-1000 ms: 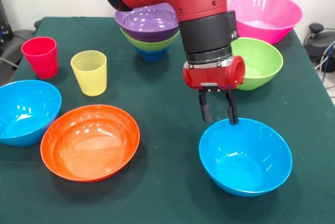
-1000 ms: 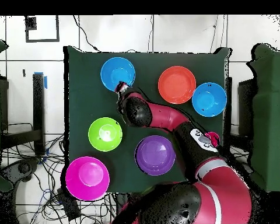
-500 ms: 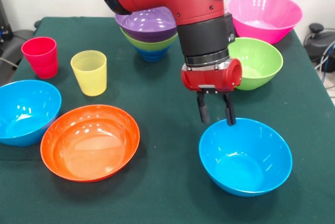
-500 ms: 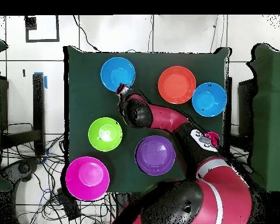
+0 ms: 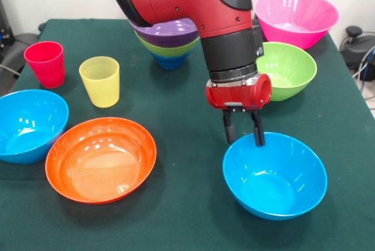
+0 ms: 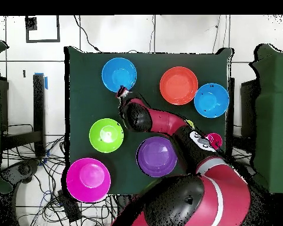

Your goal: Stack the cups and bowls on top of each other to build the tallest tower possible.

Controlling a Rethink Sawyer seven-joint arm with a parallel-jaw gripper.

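Note:
My gripper (image 5: 242,136) is open and hangs at the far rim of a light blue bowl (image 5: 275,176), one finger outside the rim and one over the inside. In the overhead view the gripper (image 6: 121,92) sits at that bowl's (image 6: 119,74) edge. The tower (image 5: 170,40) stands behind the arm: a purple bowl on top, lime green under it, dark blue lowest. The red cup (image 5: 45,63) and the yellow cup (image 5: 100,81) stand upright at the left. A second light blue bowl (image 5: 29,125) and an orange bowl (image 5: 101,158) lie at the front left.
A lime green bowl (image 5: 290,72) and a big pink bowl (image 5: 296,17) sit right of the arm. The arm covers part of the tower. In the overhead view the pink bowl (image 6: 88,180) lies near the table's corner beside the robot's base.
The gripper has sunk a little toward the light blue bowl's far rim, and its fingers stand as far apart as before. The bowls and cups have not moved.

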